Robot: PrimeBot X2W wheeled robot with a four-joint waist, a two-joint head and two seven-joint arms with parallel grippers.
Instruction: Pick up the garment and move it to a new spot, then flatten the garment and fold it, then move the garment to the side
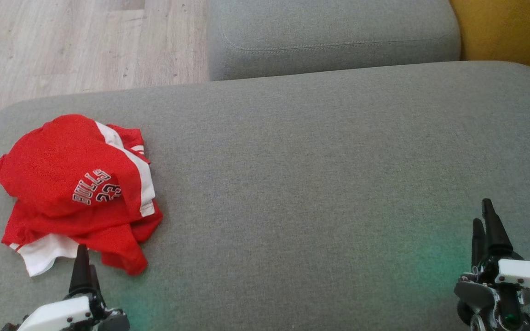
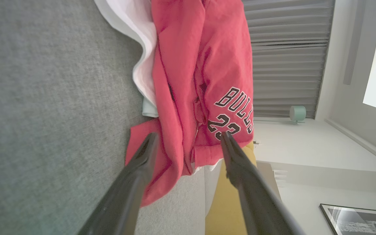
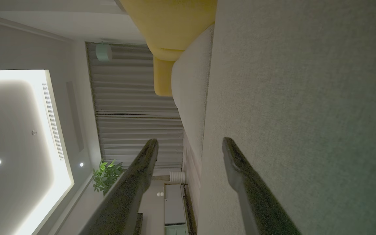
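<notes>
1. Left gripper [image 1: 83, 252] sat at 7 o'clock in my head view, its two dark fingers spread wide apart with nothing clamped between them.
2. Through its wrist camera I saw those fingers [image 2: 142, 156] reaching to either side of the garment's near fold; I could not tell whether they touched the cloth.
3. Right gripper [image 1: 481, 211] rested at 5 o'clock, jaws likewise wide apart and empty, over bare grey fabric and well apart from the garment.
4. I found the garment [image 1: 76, 184], a red jersey with white trim and "BULLS 23" lettering, crumpled in a heap at 9 o'clock on the grey cushion [image 1: 315, 161], just beyond the left fingertips.
5. Further out, a second grey cushion [image 1: 329, 37] butted against the first at 12 o'clock, pale wood floor [image 1: 62, 46] lay at 11 o'clock, and a yellow seat [image 1: 509, 27] showed at 1 o'clock.
</notes>
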